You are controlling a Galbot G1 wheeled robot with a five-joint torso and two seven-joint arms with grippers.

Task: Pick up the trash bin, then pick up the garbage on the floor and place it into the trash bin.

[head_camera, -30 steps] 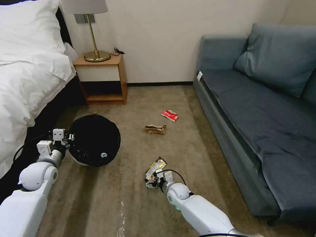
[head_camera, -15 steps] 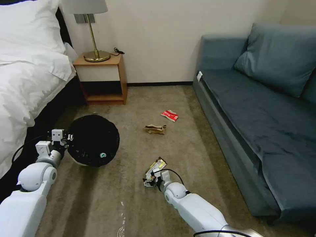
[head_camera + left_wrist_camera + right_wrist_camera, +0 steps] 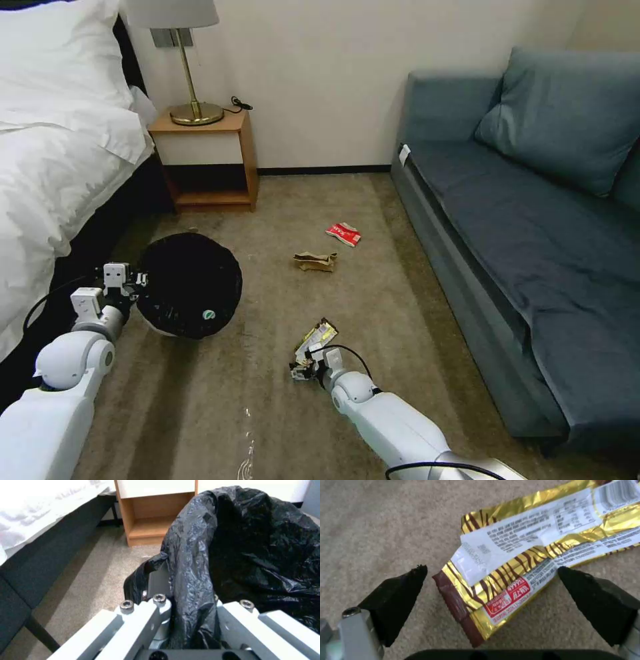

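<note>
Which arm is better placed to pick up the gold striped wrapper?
The right. Its tool is open with the snack wrapper between its fingers on the carpet, while the left tool is shut on the trash bin rim.

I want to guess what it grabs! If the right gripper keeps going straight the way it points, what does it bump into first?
Probably the shiny gold-and-brown striped snack wrapper on the carpet; the open right gripper already straddles its end.

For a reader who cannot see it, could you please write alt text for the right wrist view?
The right gripper hangs open just above a gold, brown-striped snack wrapper lying on beige carpet, one black fingertip on each side of the wrapper's near end.
</note>
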